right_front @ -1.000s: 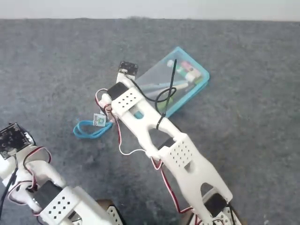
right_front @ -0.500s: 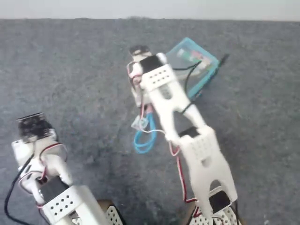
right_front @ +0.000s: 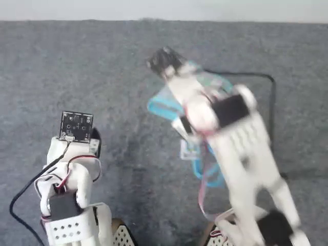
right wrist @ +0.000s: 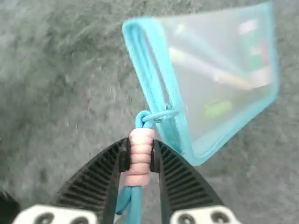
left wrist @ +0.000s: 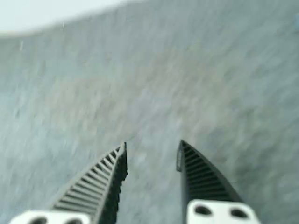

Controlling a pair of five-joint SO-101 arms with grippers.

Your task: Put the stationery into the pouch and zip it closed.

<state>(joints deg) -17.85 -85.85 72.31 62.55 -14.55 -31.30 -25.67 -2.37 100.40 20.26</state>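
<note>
Grey, fuzzy felt over the table. Far side, beneath the right arm: flat rectangular pouch, clear plastic piped in turquoise, stationery blurred inside. Right gripper clamps ribbed pink bead on blue cord. Left gripper gapes over bare felt, ridged black.

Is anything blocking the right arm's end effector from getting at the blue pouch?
Nothing visible does. The right end effector is shut on the pink bead of the blue cord that runs to the zip pull. The pouch hangs just beyond the bead over the grey carpet.
</note>
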